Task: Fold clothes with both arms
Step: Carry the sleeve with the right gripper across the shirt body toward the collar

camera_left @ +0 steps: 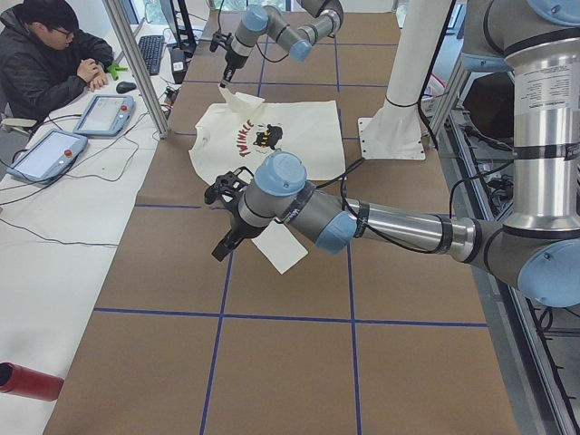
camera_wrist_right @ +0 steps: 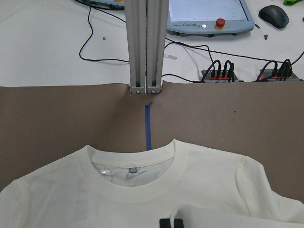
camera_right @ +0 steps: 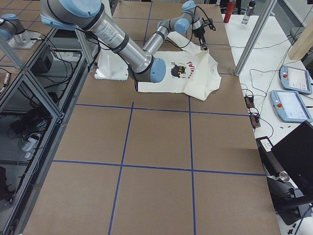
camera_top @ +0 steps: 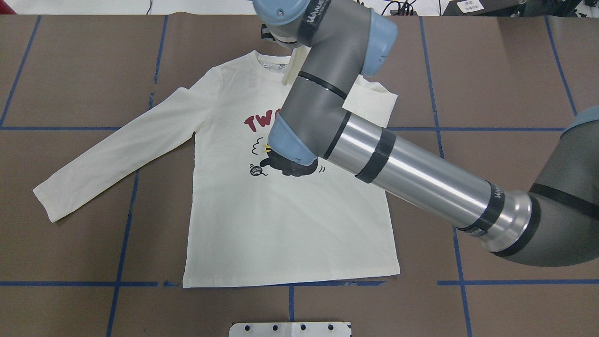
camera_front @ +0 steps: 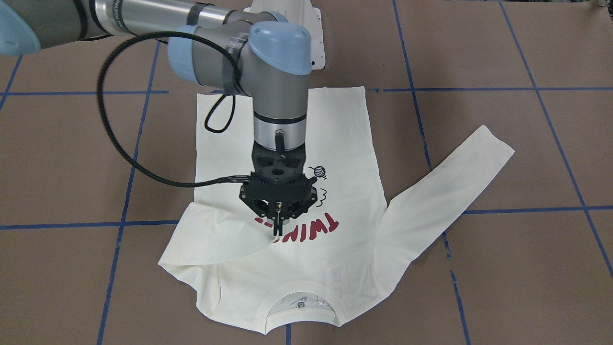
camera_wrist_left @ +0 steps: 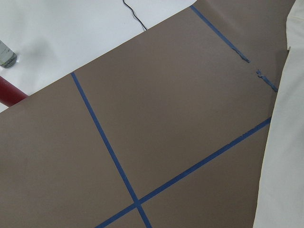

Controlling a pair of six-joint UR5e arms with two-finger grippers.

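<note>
The right hand [camera_front: 277, 229] is clenched on the end of one sleeve [camera_front: 215, 237], its two fingers pressed together with the cream fabric pinched between them. It hangs fingers-down over the chest of the shirt [camera_front: 335, 134]. The shirt lies print-side up and flat on the tabletop [camera_front: 479, 287]. The held sleeve runs from the shoulder fold up to the fingers and lies across the shirt's front, covering part of the dark-red lettering [camera_front: 327, 223] directly beneath the hand. The black cat print [camera_top: 290, 167] sits under the wrist, on the hem side of the hand. The collar [camera_wrist_right: 137, 186] lies ahead of the fingers, toward the tabletop's far edge from the robot. The other sleeve [camera_front: 440, 191] extends straight out from the body, well apart from the right hand. The left hand [camera_left: 222, 245] shows only in the side view, above bare tabletop and just beside that outstretched sleeve's cuff. Whether it is released or clenched cannot be told. Its wrist view shows brown tabletop, blue tape lines [camera_wrist_left: 107, 147] and a cream fabric edge at one side.
</note>
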